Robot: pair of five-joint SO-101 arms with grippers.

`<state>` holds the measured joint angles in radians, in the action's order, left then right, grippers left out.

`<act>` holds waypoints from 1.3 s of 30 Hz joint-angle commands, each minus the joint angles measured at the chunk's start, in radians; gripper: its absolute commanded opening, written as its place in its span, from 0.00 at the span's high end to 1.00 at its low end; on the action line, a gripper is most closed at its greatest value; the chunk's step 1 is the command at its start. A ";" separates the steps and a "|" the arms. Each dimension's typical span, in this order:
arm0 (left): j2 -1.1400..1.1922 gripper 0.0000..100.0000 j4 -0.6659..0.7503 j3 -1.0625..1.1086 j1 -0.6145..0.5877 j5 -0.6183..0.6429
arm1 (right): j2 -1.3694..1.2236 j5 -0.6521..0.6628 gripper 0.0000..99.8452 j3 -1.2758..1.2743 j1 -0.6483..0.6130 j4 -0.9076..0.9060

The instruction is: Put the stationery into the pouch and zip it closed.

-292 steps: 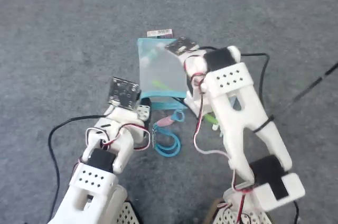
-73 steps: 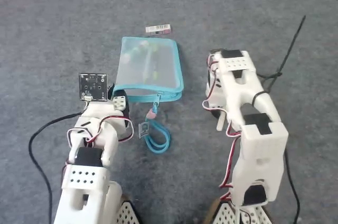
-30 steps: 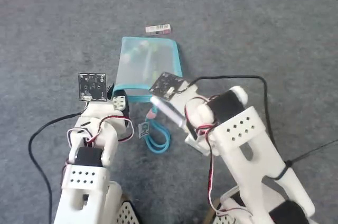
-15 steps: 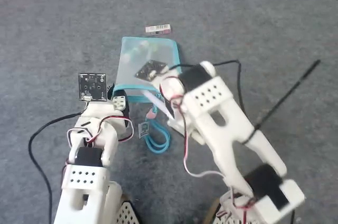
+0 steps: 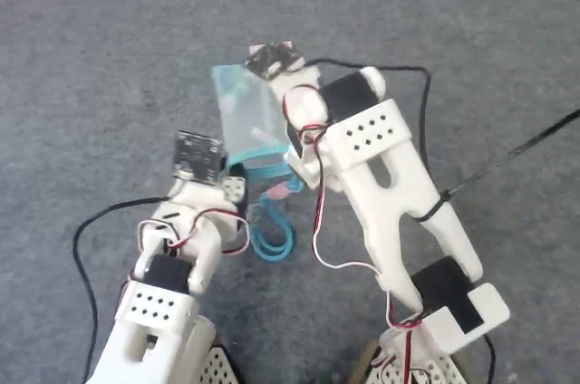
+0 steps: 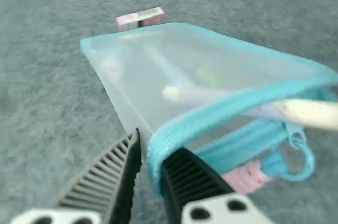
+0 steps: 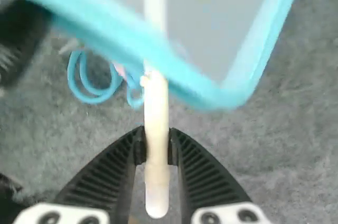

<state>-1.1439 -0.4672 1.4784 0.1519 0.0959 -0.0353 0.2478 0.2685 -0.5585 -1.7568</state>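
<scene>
Insertion step, with pen (image 7: 156, 102) clamped in right end effector (image 7: 156, 139), tip inside pouch (image 6: 211, 65), rim pinched by left end effector (image 6: 151, 155). Next, likely: push deeper, let go.

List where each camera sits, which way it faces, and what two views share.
High view: fixed above the grey carpeted table, looking down; shows the white left arm and white right arm around the translucent turquoise-edged pouch.
Left wrist view: on the left arm's wrist, looking along the left pincer, clamped on the pouch's zip edge.
Right wrist view: on the right arm's wrist, looking along the right pincer, gripping a cream-white pen that enters the pouch.
Shared: both wrist views show pouch and pen.
</scene>
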 commanded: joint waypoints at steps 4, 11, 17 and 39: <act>-0.009 0.99 0.041 -0.007 0.054 -0.021 | -0.013 -0.012 0.99 0.129 -0.067 -0.007; -0.009 0.99 0.038 -0.005 0.054 -0.021 | -0.087 -0.014 0.82 0.198 -0.102 0.027; -0.009 0.99 0.040 -0.005 0.051 -0.021 | -0.028 -0.020 0.79 0.216 -0.094 0.064; -0.015 0.99 0.034 0.041 0.147 -0.129 | 0.097 -0.087 0.86 -0.361 0.335 0.283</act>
<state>-1.1454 -0.4672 1.5182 0.1949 0.0315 -0.0046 0.1726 0.0046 -0.2547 -1.5666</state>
